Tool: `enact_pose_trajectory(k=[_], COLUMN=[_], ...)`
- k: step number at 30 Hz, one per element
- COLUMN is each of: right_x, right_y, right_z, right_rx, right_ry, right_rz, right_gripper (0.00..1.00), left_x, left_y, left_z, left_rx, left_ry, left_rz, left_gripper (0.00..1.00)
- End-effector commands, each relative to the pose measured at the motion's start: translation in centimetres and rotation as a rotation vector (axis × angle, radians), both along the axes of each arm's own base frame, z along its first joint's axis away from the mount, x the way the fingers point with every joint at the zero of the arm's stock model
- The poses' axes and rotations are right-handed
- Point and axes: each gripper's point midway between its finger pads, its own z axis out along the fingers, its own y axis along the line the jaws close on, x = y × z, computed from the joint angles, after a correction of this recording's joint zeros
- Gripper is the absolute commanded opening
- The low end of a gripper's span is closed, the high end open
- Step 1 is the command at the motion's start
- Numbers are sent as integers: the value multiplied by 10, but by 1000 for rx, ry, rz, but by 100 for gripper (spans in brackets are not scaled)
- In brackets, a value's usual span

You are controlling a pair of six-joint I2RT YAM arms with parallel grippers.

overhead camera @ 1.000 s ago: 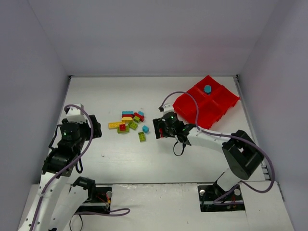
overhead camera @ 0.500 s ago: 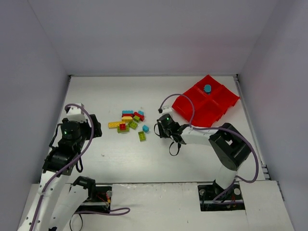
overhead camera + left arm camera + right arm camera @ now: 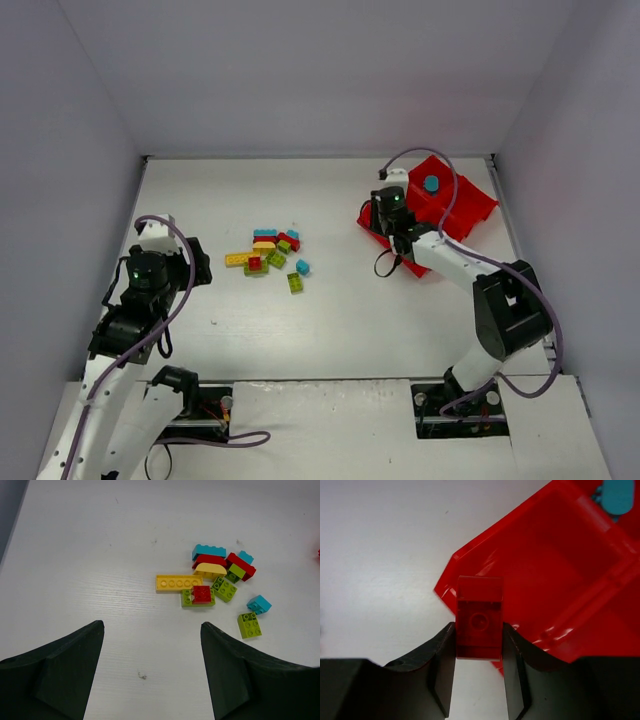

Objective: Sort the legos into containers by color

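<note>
**One red brick at the tray's corner: a release here may miss**

One red brick [image 3: 479, 625] sits clamped between the fingers of the right end effector [image 3: 479, 645], hanging just over the near corner of the red tray [image 3: 500, 525]. From the wrist view the brick appears to straddle the corner wall, not the floor of the nearest compartment [image 3: 545, 565]. Let go here and it could strike the rim and tumble onto the table [image 3: 100, 555]. Carried too far, it might join the cyan brick [image 3: 431, 184] in the far compartment and mix colours.

The left end effector [image 3: 152, 670] hangs with fingers wide apart and nothing between them, short of the other legos [image 3: 215, 585], which lie clustered on the table.

Much is hard to read. Red brick against red tray blurs the outline, though the brick's lower part shows between the fingers. From above, the wrist covers the brick entirely. The wrist view crops the far compartments, so I cannot tell whether they hold more.
</note>
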Motion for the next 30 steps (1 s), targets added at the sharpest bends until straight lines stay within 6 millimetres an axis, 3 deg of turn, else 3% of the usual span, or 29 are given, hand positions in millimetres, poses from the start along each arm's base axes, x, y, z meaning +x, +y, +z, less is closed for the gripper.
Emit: enact_pose_trajectory(k=[1,3,6,9,10,13,18,20,21,23,25,30], right_x=[28,42,55,66,68,67,52,37,30,6,-18,-68], right_y=[-27,-39,-48,-45,-40,-32,-21,-2,7,41,76,131], right_z=[27,28,14,13,17,31,64,68,80,82,80,60], right_rx=[-18,-9,-14,-18,-7,7,16,27,43,79,106,182], right_ry=[-74,-75,-46,-42,-48,-71,-126,-128,-150,-145,-132,-56], right_rz=[-79,-112,-129,-114,-92,-45,11,78,107,212,310,423], right_gripper=[3,4,15,36,47,64,66,65,63,62,62,62], left_x=[9,9,8,9,9,9,9,9,9,9,9,9], left_y=[-1,-1,-1,0,0,-1,-2,-2,-2,-2,-1,0], left_z=[19,19,19,19,19,19,19,18,19,19,20,20], left_rx=[-10,-10,-10,-9,-9,-10,-13,-12,-13,-11,-11,-10], left_ry=[-57,-57,-57,-56,-56,-56,-55,-54,-57,-57,-60,-60], left_rz=[5,5,5,6,6,2,-4,-2,-2,0,3,8], left_gripper=[71,71,72,71,71,71,71,71,71,72,72,72])
